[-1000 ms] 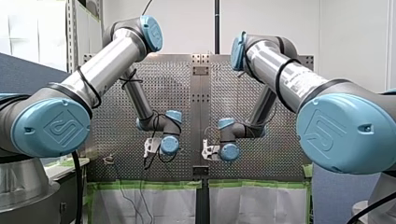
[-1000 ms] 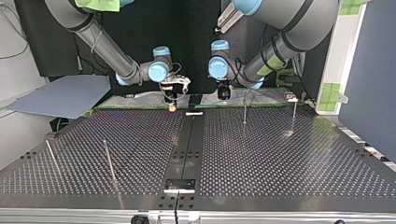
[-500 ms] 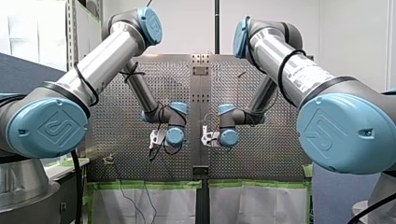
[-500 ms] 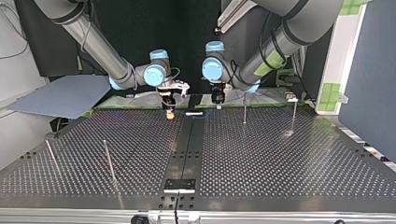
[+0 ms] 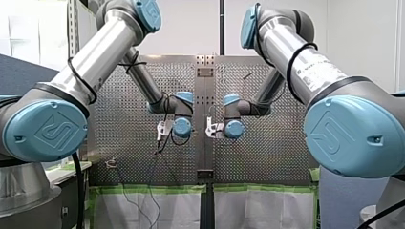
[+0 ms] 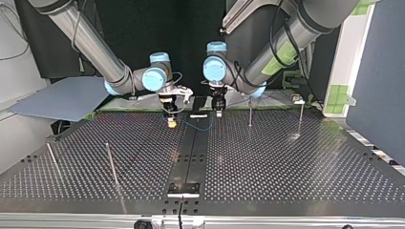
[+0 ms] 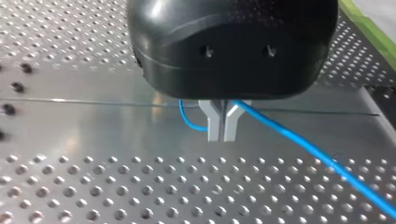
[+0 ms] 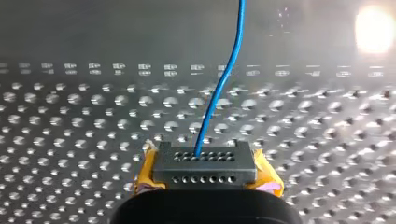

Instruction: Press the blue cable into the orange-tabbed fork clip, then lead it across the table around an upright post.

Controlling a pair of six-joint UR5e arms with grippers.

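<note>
We count two arms and one blue cable. Both grippers hang over the worktop close to the middle of its far edge in the top view, just beside each other.

Our left gripper has its two metal fingers clenched together on the cable. A short loop shows on one side of them, and one long run leads off across the perforated plate on the other.

Our right gripper, with yellow pads, is clamped on the same cable, which rises from its tip and runs straight ahead of it.

In the top view the cable sags in a shallow curve between the two grippers, over the central seam.

We count four upright posts. Two stand near the far right corner in that view, and two stand towards the near left corner, well apart from the grippers.
</note>
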